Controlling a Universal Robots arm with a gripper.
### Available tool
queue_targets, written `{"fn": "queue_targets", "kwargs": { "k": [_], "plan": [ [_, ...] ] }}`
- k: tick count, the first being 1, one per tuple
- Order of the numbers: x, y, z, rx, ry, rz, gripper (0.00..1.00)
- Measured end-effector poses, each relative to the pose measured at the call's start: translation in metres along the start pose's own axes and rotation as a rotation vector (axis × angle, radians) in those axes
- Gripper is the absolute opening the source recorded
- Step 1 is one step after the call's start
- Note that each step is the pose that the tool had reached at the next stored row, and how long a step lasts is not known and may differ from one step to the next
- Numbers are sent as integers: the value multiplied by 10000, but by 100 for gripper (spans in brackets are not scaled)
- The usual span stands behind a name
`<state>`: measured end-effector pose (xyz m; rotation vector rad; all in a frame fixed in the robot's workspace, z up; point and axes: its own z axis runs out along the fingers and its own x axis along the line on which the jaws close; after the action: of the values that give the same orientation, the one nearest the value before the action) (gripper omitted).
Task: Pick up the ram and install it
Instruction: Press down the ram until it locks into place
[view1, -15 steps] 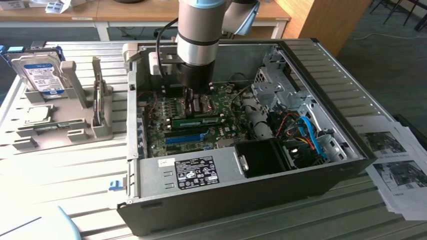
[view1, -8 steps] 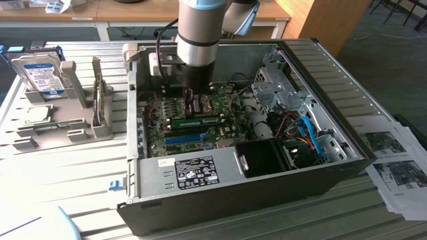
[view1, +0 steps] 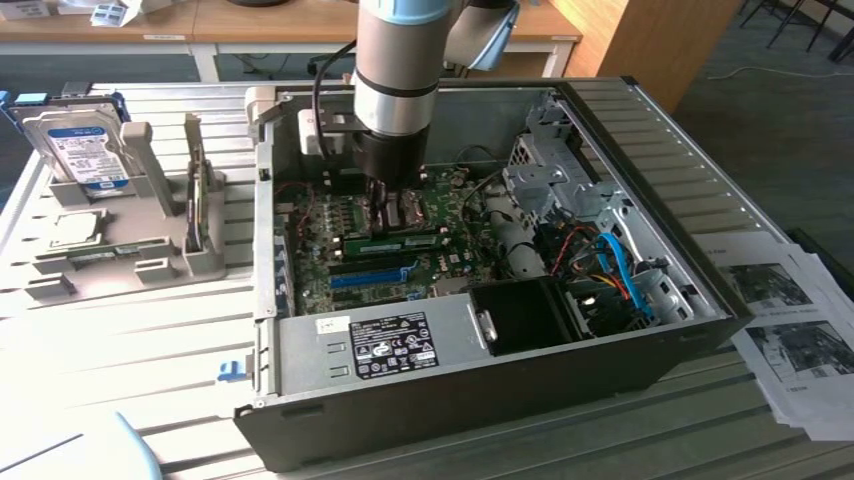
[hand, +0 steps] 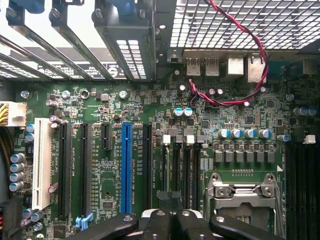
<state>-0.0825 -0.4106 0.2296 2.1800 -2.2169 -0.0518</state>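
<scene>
Hovering low inside PC case (view1: 694, 330), arm hides tool tip | tool (hand: 172, 220) jaws closed, nothing seen held | ram (view1: 394, 243) lying on motherboard (hand: 100, 100) beside blue slot (hand: 126, 160) | case edges cut off.

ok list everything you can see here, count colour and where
computer case: one, black, open on the slatted table
motherboard: one, green, inside the case
ram: two sticks, green, one lying in the motherboard beneath the gripper, one in the grey holder at left
long slot: one, bright blue, on the motherboard
white slot: one, white, near the board's edge
red and black wire: one twisted pair, across the case grille
power supply: one, grey with a black label, at the case's near side
hard drive: one, silver with blue-white label, upright in the grey holder at the exterior view's left
printed sheets: a few, white, exterior view's right
gripper: one, black, shut, low over the motherboard
</scene>
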Motion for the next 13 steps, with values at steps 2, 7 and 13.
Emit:
{"fn": "queue_targets", "kwargs": {
  "k": [2,7,13],
  "plan": [
    [0,0,1,0,-1,0,9],
    [-1,-1,9,3,-5,-1,9],
    [0,-1,22,1,-1,0,9]
  ]
}}
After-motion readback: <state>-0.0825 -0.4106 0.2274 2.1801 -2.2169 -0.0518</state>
